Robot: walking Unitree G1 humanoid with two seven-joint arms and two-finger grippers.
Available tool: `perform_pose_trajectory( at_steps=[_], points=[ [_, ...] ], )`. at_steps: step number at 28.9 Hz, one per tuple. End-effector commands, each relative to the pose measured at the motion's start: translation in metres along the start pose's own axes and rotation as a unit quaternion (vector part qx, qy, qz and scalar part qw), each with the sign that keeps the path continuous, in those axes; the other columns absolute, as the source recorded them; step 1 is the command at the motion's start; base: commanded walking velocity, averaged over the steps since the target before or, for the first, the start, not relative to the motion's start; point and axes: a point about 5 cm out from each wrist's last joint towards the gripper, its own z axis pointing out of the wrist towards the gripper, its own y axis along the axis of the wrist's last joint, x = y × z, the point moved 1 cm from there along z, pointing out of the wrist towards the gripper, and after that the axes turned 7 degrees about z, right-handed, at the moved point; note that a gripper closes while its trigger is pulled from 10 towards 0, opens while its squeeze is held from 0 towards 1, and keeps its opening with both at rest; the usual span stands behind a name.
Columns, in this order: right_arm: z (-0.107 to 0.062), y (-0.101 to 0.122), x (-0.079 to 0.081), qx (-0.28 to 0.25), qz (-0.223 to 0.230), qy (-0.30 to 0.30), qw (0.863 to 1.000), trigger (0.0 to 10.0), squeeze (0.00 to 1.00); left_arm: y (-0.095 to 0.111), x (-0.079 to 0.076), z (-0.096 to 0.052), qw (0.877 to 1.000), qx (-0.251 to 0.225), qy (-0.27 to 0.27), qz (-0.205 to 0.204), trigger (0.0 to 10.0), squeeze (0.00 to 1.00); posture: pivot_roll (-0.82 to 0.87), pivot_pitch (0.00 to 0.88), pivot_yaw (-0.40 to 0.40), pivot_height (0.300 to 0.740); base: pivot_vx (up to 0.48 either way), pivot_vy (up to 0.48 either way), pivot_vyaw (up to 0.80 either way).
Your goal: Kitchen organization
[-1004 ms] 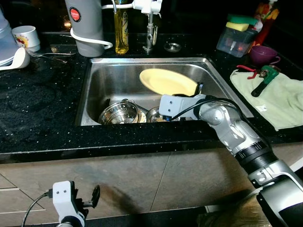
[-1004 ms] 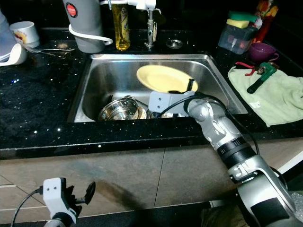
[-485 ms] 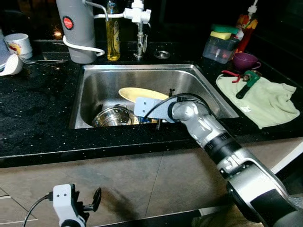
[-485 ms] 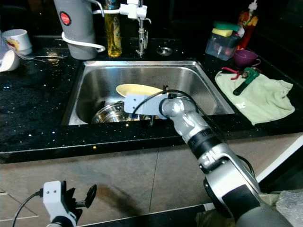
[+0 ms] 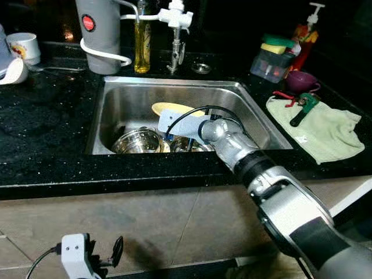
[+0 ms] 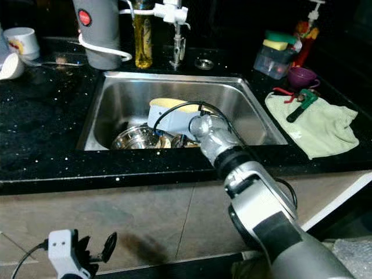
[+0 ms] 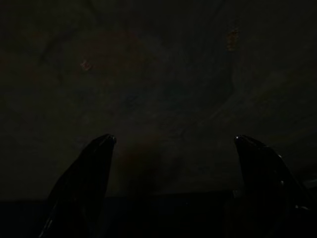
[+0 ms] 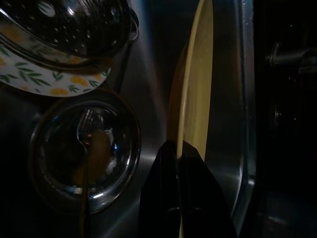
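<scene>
The left gripper (image 7: 173, 163) hangs idle low beside the tiled cabinet front (image 5: 145, 215), its two black fingers spread wide apart in the dark wrist view. On the black counter (image 5: 40, 122) a white mug (image 5: 24, 46) stands at the far left, then a grey appliance (image 5: 99, 32) and a yellow soap bottle (image 5: 142, 32) behind the steel sink (image 5: 256, 113). Down in the sink, beside a steel colander (image 8: 74, 27), a flowered plate (image 8: 44, 82) and a steel bowl with a fork (image 8: 84, 148), the right gripper (image 8: 179, 153) pinches the rim of the yellow plate (image 8: 195, 99), which stands on edge near the sink wall; farther right a green cloth (image 5: 325, 131) bears a wrench (image 5: 302, 107).
</scene>
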Motion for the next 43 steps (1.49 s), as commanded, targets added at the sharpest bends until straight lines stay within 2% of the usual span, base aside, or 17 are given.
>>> perform_pose_trajectory(
  at_steps=[1, 8, 18, 19, 20, 26, 28, 29, 31, 32, 35, 36, 38, 39, 40, 41, 43],
  points=[
    [0.002, -0.01, -0.002, 0.029, 0.031, -0.022, 0.999, 10.0, 0.0, -0.001, -0.008, -0.003, 1.0, -0.006, -0.004, -0.007, 10.0, 0.0, 0.1, 0.041, -0.175, 0.732, 0.0, 0.0, 0.0],
    [0.002, -0.004, -0.005, 0.02, 0.172, -0.011, 0.985, 10.0, 0.0, -0.002, -0.011, -0.01, 1.0, -0.009, -0.002, -0.011, 10.0, 0.0, 0.09, 0.064, -0.194, 0.732, 0.0, 0.0, 0.0],
    [0.003, -0.004, -0.005, 0.03, 0.202, -0.005, 0.979, 10.0, 0.0, -0.002, -0.017, -0.019, 1.0, -0.012, 0.002, -0.012, 10.0, 0.0, 0.09, 0.089, -0.212, 0.732, 0.0, 0.0, 0.0],
    [0.003, -0.003, -0.003, 0.029, 0.203, -0.002, 0.979, 10.0, 0.16, -0.002, -0.017, -0.019, 1.0, -0.012, 0.003, -0.012, 10.0, 0.0, 0.09, 0.089, -0.213, 0.732, 0.0, 0.0, 0.0],
    [0.003, -0.002, -0.002, 0.025, 0.215, 0.007, 0.976, 10.0, 1.0, -0.002, -0.017, -0.02, 1.0, -0.012, 0.004, -0.012, 10.0, 0.0, 0.09, 0.087, -0.213, 0.732, 0.0, 0.0, 0.0],
    [0.002, 0.006, -0.011, -0.005, 0.236, -0.003, 0.972, 10.0, 1.0, 0.0, -0.016, -0.018, 1.0, -0.013, 0.005, -0.012, 10.0, 0.0, 0.09, 0.078, -0.206, 0.732, 0.0, 0.0, 0.0],
    [0.001, 0.008, -0.014, -0.016, 0.248, -0.004, 0.969, 10.0, 0.88, 0.0, -0.016, -0.017, 1.0, -0.012, 0.005, -0.011, 10.0, 0.0, 0.09, 0.072, -0.202, 0.732, 0.0, 0.0, 0.0],
    [-0.001, 0.013, -0.019, -0.036, 0.271, -0.001, 0.962, 10.0, 0.3, 0.001, -0.015, -0.016, 1.0, -0.012, 0.004, -0.01, 10.0, 0.0, 0.09, 0.064, -0.195, 0.732, 0.0, 0.0, 0.0],
    [-0.002, 0.015, -0.023, -0.05, 0.286, 0.001, 0.957, 10.0, 0.3, 0.001, -0.015, -0.015, 1.0, -0.012, 0.004, -0.01, 10.0, 0.0, 0.09, 0.064, -0.195, 0.732, 0.0, 0.0, 0.0],
    [-0.004, 0.021, -0.027, -0.08, 0.309, 0.015, 0.948, 10.0, 0.0, 0.002, -0.014, -0.014, 1.0, -0.012, 0.004, -0.009, 10.0, 0.0, 0.09, 0.055, -0.189, 0.732, 0.0, 0.0, 0.0],
    [-0.016, 0.039, -0.041, -0.197, 0.396, 0.089, 0.892, 10.0, 0.0, 0.003, -0.012, -0.009, 1.0, -0.011, -0.005, -0.007, 10.0, 0.0, 0.08, 0.036, -0.171, 0.732, 0.0, 0.0, 0.0],
    [-0.016, 0.039, -0.041, -0.197, 0.396, 0.089, 0.892, 10.0, 0.0, 0.003, -0.012, -0.009, 1.0, -0.011, -0.005, -0.007, 10.0, 0.0, 0.08, 0.036, -0.171, 0.732, 0.0, 0.0, 0.0],
    [-0.024, 0.043, -0.046, -0.263, 0.429, 0.132, 0.854, 10.0, 0.0, 0.004, -0.011, -0.005, 1.0, -0.01, -0.017, -0.009, 10.0, 0.0, 0.08, 0.018, -0.156, 0.732, 0.0, 0.0, 0.0],
    [-0.024, 0.043, -0.046, -0.263, 0.429, 0.132, 0.854, 10.0, 0.0, 0.004, -0.011, -0.005, 1.0, -0.01, -0.017, -0.009, 10.0, 0.0, 0.08, 0.018, -0.156, 0.732, 0.0, 0.0, 0.0],
    [-0.03, 0.042, -0.045, -0.302, 0.446, 0.162, 0.827, 10.0, 0.0, 0.004, -0.011, -0.003, 1.0, -0.008, -0.025, -0.009, 10.0, 0.0, 0.08, 0.012, -0.148, 0.732, 0.0, 0.0, 0.0],
    [-0.03, 0.042, -0.045, -0.302, 0.446, 0.162, 0.827, 10.0, 0.0, 0.004, -0.011, -0.003, 1.0, -0.008, -0.025, -0.009, 10.0, 0.0, 0.08, 0.012, -0.148, 0.732, 0.0, 0.0, 0.0],
    [-0.04, 0.031, -0.037, -0.362, 0.483, 0.214, 0.768, 10.0, 0.0, 0.004, -0.007, 0.001, 1.0, -0.002, -0.025, -0.011, 10.0, 0.0, 0.08, 0.0, -0.128, 0.732, 0.0, 0.0, 0.0]
  ],
)
